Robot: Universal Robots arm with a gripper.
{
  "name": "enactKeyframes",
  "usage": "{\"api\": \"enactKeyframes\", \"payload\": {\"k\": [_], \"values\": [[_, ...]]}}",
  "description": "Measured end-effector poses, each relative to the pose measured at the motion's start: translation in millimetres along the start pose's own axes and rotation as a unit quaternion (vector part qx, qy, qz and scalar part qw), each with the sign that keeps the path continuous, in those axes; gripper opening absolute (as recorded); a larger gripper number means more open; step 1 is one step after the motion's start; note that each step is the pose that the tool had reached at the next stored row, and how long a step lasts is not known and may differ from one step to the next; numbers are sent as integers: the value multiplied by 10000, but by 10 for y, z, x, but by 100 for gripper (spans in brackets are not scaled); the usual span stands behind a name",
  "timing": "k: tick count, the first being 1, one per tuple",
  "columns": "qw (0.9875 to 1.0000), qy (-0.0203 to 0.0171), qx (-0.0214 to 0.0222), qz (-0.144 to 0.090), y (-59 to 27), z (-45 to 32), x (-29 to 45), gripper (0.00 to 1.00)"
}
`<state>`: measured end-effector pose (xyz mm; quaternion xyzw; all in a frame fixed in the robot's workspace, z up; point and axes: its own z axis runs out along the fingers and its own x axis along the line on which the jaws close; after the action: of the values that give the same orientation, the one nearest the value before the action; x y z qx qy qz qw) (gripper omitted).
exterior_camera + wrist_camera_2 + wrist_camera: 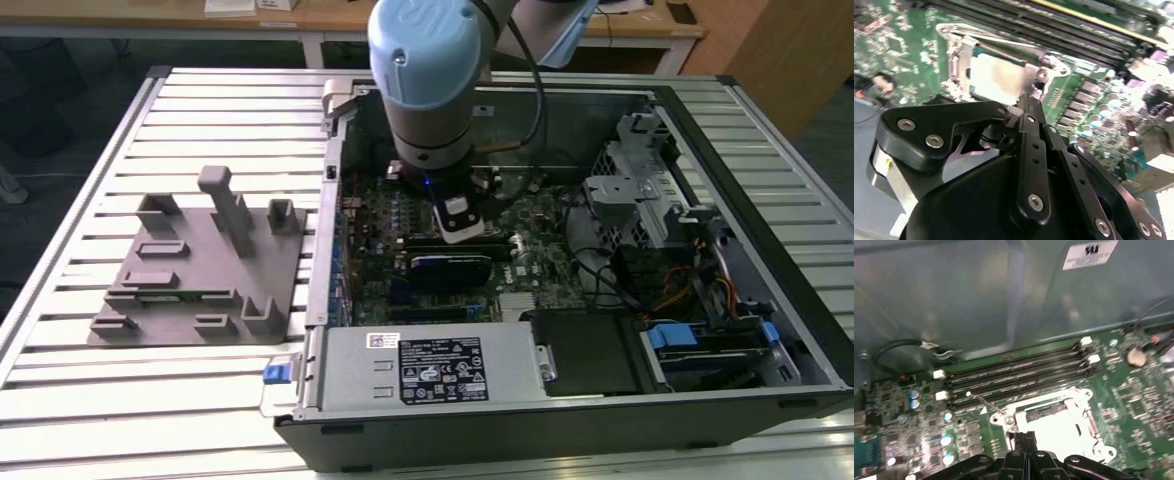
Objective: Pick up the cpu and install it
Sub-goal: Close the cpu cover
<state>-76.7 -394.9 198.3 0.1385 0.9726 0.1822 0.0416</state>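
Note:
The cpu shows as a silvery-white square lying flat inside the metal-framed socket on the green motherboard. In the first wrist view the cpu sits within the same socket frame. My gripper hangs just over the socket's edge, its black fingers pressed together with nothing between them. The first wrist view has the gripper at the socket's near rim. In the exterior view the gripper reaches down into the open computer case over the motherboard.
Memory slots run alongside the socket. A grey fixture stands on the slatted table at the exterior view's left. The power supply with its printed label lies at the case's front; drive bays and cables fill its right.

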Motion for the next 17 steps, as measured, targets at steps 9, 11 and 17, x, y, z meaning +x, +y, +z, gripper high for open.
{"api": "enactKeyframes", "payload": {"k": [9, 11, 17], "values": [[9998, 109, 160, 29, 7, 5, -27, 11], [9997, 100, 215, 5, 7, 5, -26, 11], [9996, 95, 267, -27, -11, 0, -26, 11]]}}
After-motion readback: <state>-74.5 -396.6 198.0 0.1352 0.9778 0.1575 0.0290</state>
